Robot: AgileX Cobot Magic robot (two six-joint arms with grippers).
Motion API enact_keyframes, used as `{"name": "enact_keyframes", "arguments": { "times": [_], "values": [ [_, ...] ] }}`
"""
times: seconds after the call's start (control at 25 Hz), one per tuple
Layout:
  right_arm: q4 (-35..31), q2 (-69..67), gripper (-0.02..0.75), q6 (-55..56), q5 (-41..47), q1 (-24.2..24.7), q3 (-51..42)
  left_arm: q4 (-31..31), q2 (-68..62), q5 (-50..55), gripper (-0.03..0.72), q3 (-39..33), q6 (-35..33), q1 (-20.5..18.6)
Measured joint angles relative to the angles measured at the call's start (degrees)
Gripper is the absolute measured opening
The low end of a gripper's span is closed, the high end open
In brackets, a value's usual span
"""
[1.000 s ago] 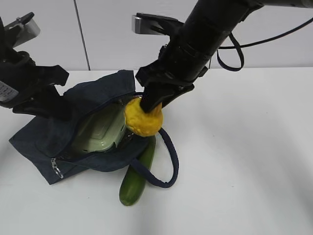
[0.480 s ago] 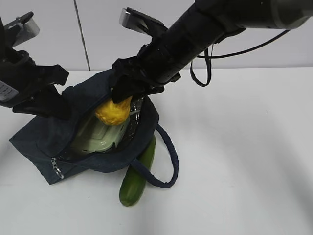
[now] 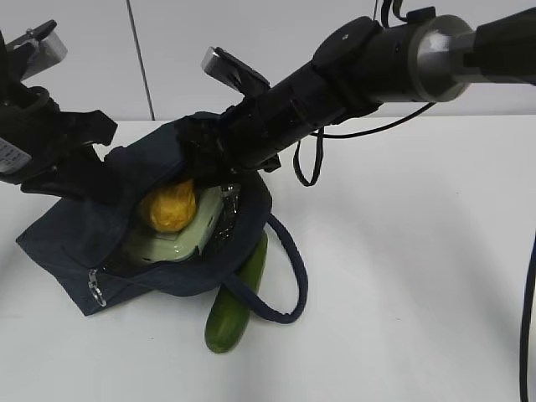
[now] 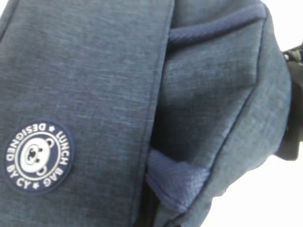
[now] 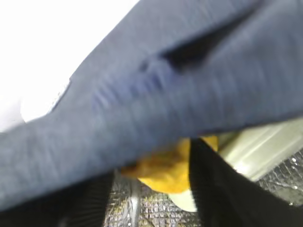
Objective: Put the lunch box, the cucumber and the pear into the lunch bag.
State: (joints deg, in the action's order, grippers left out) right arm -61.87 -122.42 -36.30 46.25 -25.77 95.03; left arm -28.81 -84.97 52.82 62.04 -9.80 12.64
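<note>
- Reaching in from the right, your right arm had pushed its claw (image 3: 197,172) down into the open mouth of the lunch bag (image 3: 75,239).
- You could see the pear (image 3: 168,208) inside the bag, sitting on the pale green lid of the lunch box (image 3: 180,239).
- From the right wrist camera, the pear (image 5: 163,165) sat between the two dark fingers (image 5: 222,194) of that claw — the picture was blurry, so you could not tell if the fingers were squeezing it or had let go.
- A flap of the blue bag (image 5: 156,90) hung across most of that view, with the shiny silver lining and a bit of the lunch box (image 5: 255,144) below it.
- Your left claw (image 3: 105,180) was closed tight on the back edge of the bag, holding the mouth open.
- The left wrist camera saw almost only blue cloth (image 4: 94,71) — a round badge (image 4: 38,157) with a bear face and a blue handle strap (image 4: 177,177).
- You had the cucumber (image 3: 237,297) outside the bag, lying on the white table (image 3: 419,293) at the front edge, with one handle loop (image 3: 289,276) curving over it.
- A silver ring pull (image 3: 98,293) hung at the front left corner of the bag.
</note>
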Motion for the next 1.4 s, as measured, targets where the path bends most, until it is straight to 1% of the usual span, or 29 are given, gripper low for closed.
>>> {"name": "enact_keyframes", "arguments": {
  "times": [0.12,0.24,0.32,0.56,0.68,0.88,0.92,1.2,1.28,1.4],
  "values": [
    [-1.0,0.0,0.477,-1.1,-0.1,0.0,0.0,-0.2,0.0,0.0,0.005,0.0,0.0,0.0],
    [-0.2,0.0,0.5,-1.4,1.7,1.1,0.0,-0.2,0.0,0.0,0.005,0.0,0.0,0.0],
    [3.6,0.5,0.505,0.0,4.0,2.4,0.0,-0.2,0.0,0.0,0.005,0.0,0.0,0.0],
    [20.3,4.6,0.508,7.5,9.3,5.6,0.0,-0.4,0.0,0.0,0.005,0.0,0.0,0.0],
    [27.8,6.9,0.506,11.2,13.2,5.6,0.0,-0.8,0.0,0.0,0.005,0.0,0.0,0.0],
    [35.8,7.8,0.47,16.4,20.2,5.4,0.0,-1.1,0.0,0.0,0.005,0.0,0.0,0.0],
    [38.3,7.8,0.463,17.6,21.3,4.9,0.0,-1.1,0.0,0.0,0.005,0.0,0.0,0.0],
    [53.1,7.8,0.452,27.1,23.4,4.1,0.0,-2.0,0.0,0.0,0.005,0.0,0.0,0.0],
    [54.6,7.8,0.451,28.1,23.4,4.1,0.0,-2.1,0.0,0.0,0.003,0.0,0.4,-0.1],
    [54.6,7.8,0.449,28.6,23.5,4.1,0.0,-3.0,0.0,0.4,0.003,0.0,1.4,-0.4]
  ]
}}
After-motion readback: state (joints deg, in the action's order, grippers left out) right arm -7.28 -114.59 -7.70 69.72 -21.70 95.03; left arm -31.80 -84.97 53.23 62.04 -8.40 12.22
